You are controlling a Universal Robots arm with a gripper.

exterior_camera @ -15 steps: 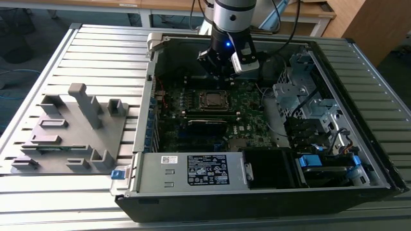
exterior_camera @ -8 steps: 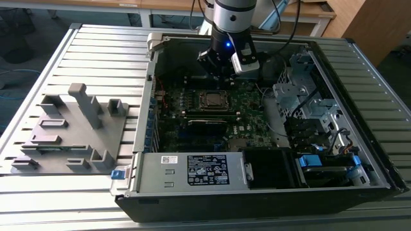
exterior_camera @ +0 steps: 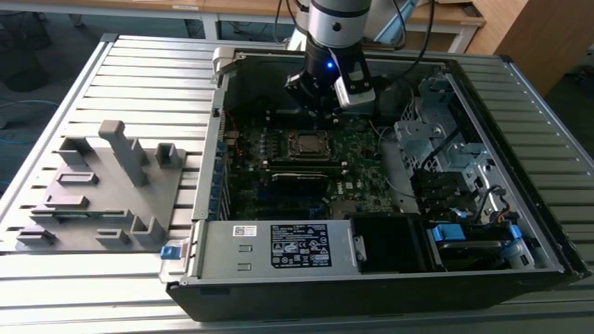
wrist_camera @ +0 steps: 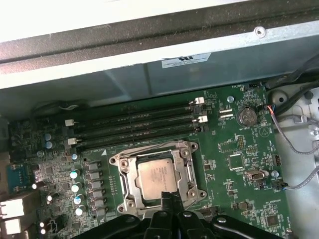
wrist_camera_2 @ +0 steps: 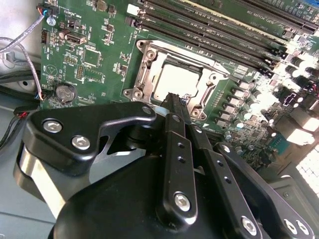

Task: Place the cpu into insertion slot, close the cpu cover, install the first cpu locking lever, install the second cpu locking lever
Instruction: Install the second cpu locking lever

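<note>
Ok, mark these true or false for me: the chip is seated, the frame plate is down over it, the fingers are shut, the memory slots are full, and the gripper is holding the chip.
1. The small silvery-grey square cpu sits in the socket. True.
2. The thin silvery metal cpu cover lies closed around the chip. True.
3. The black gripper has its fingertips together at the cover's edge. True.
4. Long black memory sticks fill the long black memory slots. False: the slots look empty.
5. The gripper grips the chip. False: the chip lies under the cover, and nothing shows between the fingertips.

Workshop: open computer case point(exterior_camera: 371, 271) on slatted bench point(exterior_camera: 139, 62).
</note>
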